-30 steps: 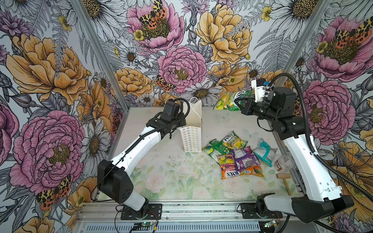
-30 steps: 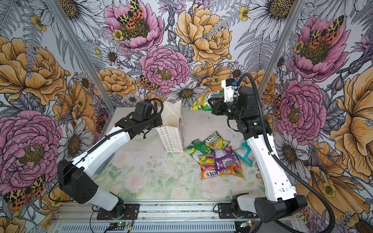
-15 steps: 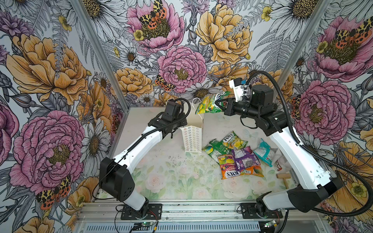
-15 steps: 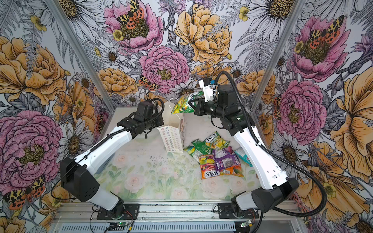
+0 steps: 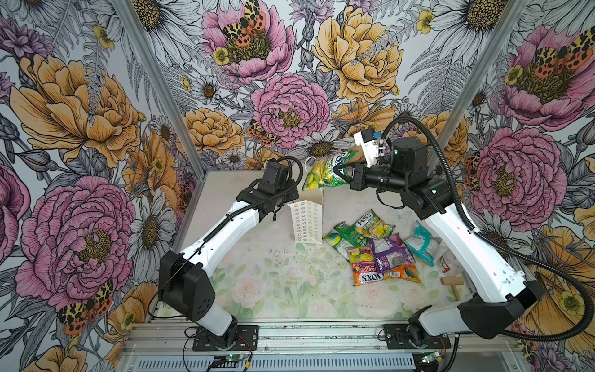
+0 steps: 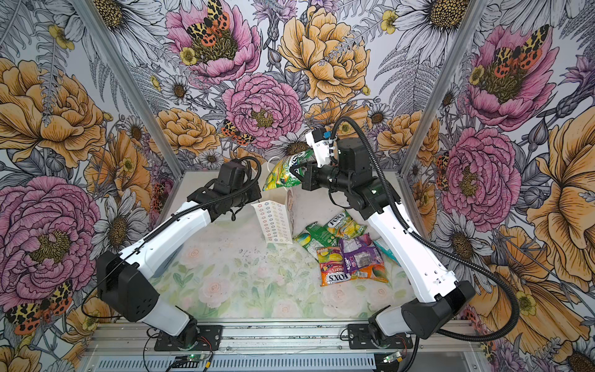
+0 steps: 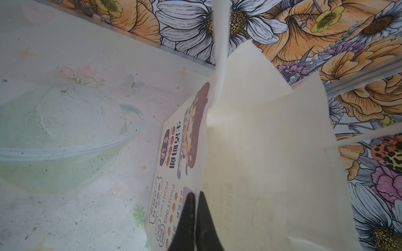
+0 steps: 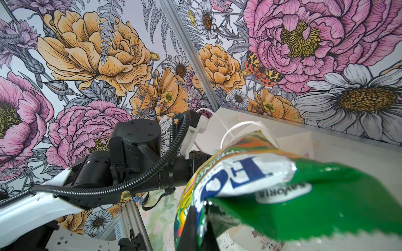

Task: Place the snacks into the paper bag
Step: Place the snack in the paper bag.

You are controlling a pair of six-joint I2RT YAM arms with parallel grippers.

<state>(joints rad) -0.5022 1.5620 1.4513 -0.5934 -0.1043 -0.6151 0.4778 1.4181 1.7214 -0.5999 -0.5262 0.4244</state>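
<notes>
The green-and-yellow packet (image 5: 323, 175), glossy and crumpled, with blue letters on a white label, hung just above the open mouth of the paper bag (image 5: 306, 222). The right claw (image 5: 338, 172) pinched its green edge. The left claw (image 7: 195, 219), pressed together, pinched one wall of the bag at the rim. The other packets (image 5: 376, 251) lay heaped on the surface (image 5: 273, 290) beside the bag, on the right arm's side.

We see a small wooden mallet (image 5: 450, 281) lying near the table's (image 5: 257, 290) front right corner. The table wears a pale flower-printed cover, speckled with dark crumbs toward its middle. Bold flowered wallpaper (image 5: 289, 106) rises behind the table, and a metal rail (image 5: 322, 335) runs along its front edge.
</notes>
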